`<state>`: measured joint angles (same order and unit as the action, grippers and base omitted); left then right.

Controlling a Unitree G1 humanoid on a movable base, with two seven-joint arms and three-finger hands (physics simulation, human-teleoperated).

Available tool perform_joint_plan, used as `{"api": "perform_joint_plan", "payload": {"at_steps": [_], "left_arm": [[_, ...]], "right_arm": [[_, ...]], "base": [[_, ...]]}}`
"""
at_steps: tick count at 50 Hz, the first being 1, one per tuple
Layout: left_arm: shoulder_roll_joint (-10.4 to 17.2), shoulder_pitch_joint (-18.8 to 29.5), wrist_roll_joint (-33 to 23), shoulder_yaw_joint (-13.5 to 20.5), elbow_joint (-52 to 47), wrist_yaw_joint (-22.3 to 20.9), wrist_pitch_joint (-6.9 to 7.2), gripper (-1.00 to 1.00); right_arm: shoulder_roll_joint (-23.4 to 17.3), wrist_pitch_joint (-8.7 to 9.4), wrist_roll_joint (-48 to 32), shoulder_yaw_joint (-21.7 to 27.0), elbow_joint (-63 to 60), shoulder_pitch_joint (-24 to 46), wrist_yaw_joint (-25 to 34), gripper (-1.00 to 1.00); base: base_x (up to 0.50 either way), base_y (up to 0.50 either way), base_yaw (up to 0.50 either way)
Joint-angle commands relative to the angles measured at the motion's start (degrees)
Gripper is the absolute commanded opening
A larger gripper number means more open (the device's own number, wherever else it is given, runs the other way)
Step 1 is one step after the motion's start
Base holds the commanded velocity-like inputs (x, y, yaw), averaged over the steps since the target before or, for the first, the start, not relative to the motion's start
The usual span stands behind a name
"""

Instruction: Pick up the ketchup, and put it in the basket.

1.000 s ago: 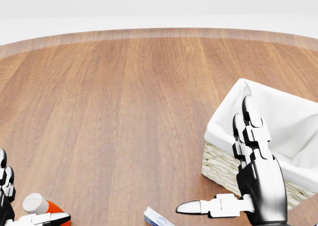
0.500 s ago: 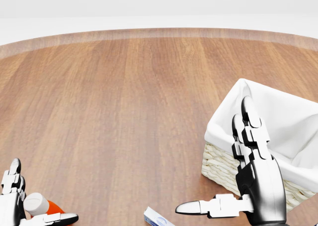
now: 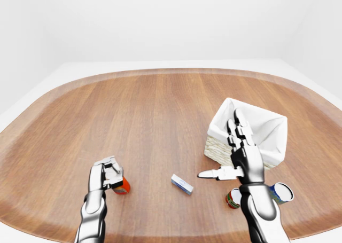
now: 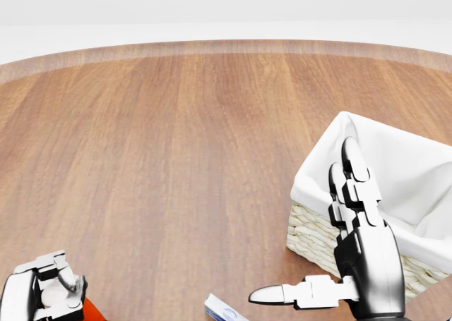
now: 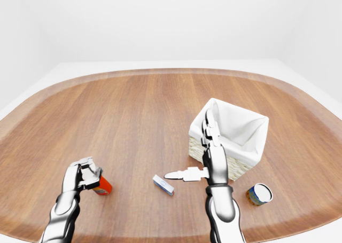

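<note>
Red ketchup (image 3: 122, 186) sits low on the left of the wooden table (image 3: 155, 115), the left hand (image 3: 107, 173) curled tight around its top. The right hand (image 3: 243, 157) hangs with fingers straight and thumb splayed, beside the white-lined basket (image 3: 267, 126).

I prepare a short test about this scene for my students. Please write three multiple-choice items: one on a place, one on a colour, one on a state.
1. In the left-eye view, the basket stands on the table's
A. right part
B. left part
C. top edge

2. The basket's lining is
A. blue
B. white
C. black

3. The right hand is
A. closed on a can
B. open
C. inside the basket

Answers:
1 A, it stands right of the centre.
2 B, white cloth covers the wicker.
3 B, fingers and thumb are spread, holding nothing.
</note>
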<state>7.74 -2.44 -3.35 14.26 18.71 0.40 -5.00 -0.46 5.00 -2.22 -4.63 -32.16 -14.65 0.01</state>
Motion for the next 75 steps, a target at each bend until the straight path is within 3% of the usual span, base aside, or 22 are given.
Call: {"api": "perform_joint_plan", "payload": {"at_steps": [1, 7, 21, 26, 27, 29, 31, 34, 35, 36, 38, 41, 45, 62, 75], "left_arm": [[0.01, -0.32, -0.64, -0.59, 2.37, 1.29, 0.0, -0.96], [-0.36, -0.8, -0.86, -0.8, -1.36, 0.9, 0.0, -0.97], [-5.11, -3.68, -2.77, -4.8, -33.17, -3.08, 0.0, -0.96], [-5.81, -3.78, -3.29, -6.0, -37.71, -3.62, 0.04, -0.96], [-6.32, -3.41, -4.0, -7.4, -40.78, -3.72, 2.64, -0.96], [-6.41, -3.36, -4.16, -7.84, -40.43, -3.52, 2.22, -0.96], [-6.73, -3.33, -4.44, -9.15, -42.3, -3.57, 3.54, -0.96], [-6.67, -3.34, -4.4, -9.22, -42.35, -3.51, 3.59, -0.96], [-7.18, -3.05, -5.04, -10.88, -44.19, -3.52, 5.29, -0.95], [-7.21, -2.93, -5.08, -11.35, -44.71, -3.42, 5.89, -0.95], [-7.16, -2.91, -5.06, -11.72, -45.11, -3.34, 6.25, -0.95], [-7.37, -2.43, -5.16, -12.98, -47.21, -3.19, 8.37, -0.95], [-7.4, -1.32, -5.24, -13.99, -48.65, -2.91, 10.0, -0.95], [-8.73, 4.57, -7.02, -20.29, -53.6, -1.68, 10.0, -0.95], [-11.27, 9.35, -8.66, -25.24, -55.01, -0.89, 10.0, -0.95]], "right_arm": [[0.0, 0.0, -0.15, -0.1, 0.53, 0.26, -0.03, 1.0], [0.0, -0.04, -0.19, -0.14, 0.57, 0.27, -0.01, 1.0], [-0.08, 0.0, -0.03, -0.24, 0.13, 0.03, 0.06, 1.0], [-0.08, 0.0, 0.0, -0.3, -0.15, -0.11, 0.09, 1.0], [-0.05, 0.0, -0.22, -0.7, -0.33, -0.3, 0.03, 1.0], [-0.09, 0.0, -0.19, -0.75, -0.2, -0.28, 0.0, 1.0], [-0.17, -0.23, -0.21, -0.92, -0.02, -0.38, 0.01, 1.0], [-0.19, -0.24, -0.2, -0.93, -0.01, -0.38, -0.01, 1.0], [-0.19, -0.58, -0.14, -1.11, 0.37, -0.36, 0.07, 1.0], [-0.2, -0.59, -0.29, -1.3, 0.35, -0.42, 0.0, 1.0], [-0.23, -0.48, -0.28, -1.36, 0.29, -0.38, -0.06, 1.0], [-0.3, -0.33, -0.24, -1.48, -0.02, -0.47, -0.09, 1.0], [-0.37, -0.18, -0.13, -1.45, -0.38, -0.6, -0.11, 1.0], [-0.49, 0.0, 0.15, -1.64, -1.9, -1.1, 0.02, 1.0], [-0.58, 0.0, 0.32, -2.0, -2.68, -1.36, 0.06, 1.0]], "base": [[0.0, 0.0, 0.0], [0.0, 0.0, 0.0], [0.0, 0.0, 0.0], [0.0, 0.0, 0.0], [0.0, 0.0, 0.0], [0.0, 0.0, 0.0], [0.0, 0.0, 0.0], [0.0, 0.0, 0.0], [0.0, 0.0, 0.0], [0.0, 0.0, 0.0], [0.0, 0.0, 0.0], [0.0, 0.0, 0.0], [0.0, 0.0, 0.0], [0.0, 0.0, 0.0], [0.0, 0.0, 0.0]]}}
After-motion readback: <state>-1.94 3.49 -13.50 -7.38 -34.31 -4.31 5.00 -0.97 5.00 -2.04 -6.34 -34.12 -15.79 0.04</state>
